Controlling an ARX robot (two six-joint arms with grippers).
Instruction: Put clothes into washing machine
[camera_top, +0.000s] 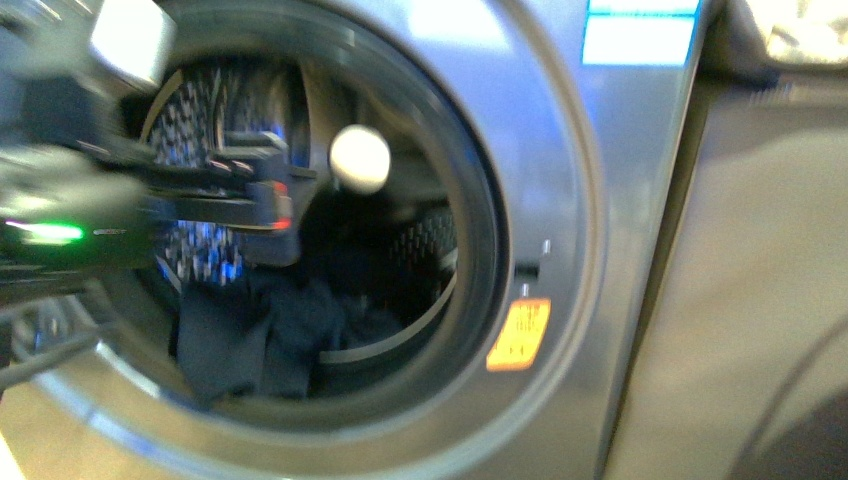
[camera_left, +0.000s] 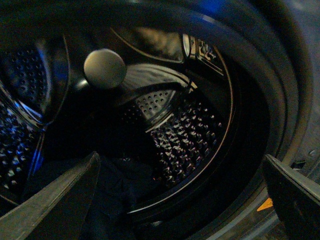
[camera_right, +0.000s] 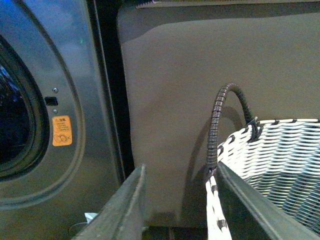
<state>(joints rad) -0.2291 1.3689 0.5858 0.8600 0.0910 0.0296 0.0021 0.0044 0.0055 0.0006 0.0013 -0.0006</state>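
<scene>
Front view motion-blurred throughout, soft glare on washing machine (camera_top: 560, 150) front. Left wrist view dim, blue glints on perforated drum (camera_left: 185, 135). Right wrist view sharper, evenly lit, soft shadows on beige panel (camera_right: 200, 65).

Front view is motion-blurred throughout: washing machine (camera_top: 560, 200) edges smeared, yellow sticker (camera_top: 519, 334) text unreadable, blue-white label (camera_top: 640, 35) cut by top edge. Left gripper (camera_top: 262, 195) is a dark smear, jaw state unclear there. Clothes (camera_top: 260, 340) are a dark heap, no detail; in left wrist view barely visible (camera_left: 112, 185) in the gloom. Basket (camera_right: 280, 160) cut off at right & bottom edges; contents hidden.
</scene>
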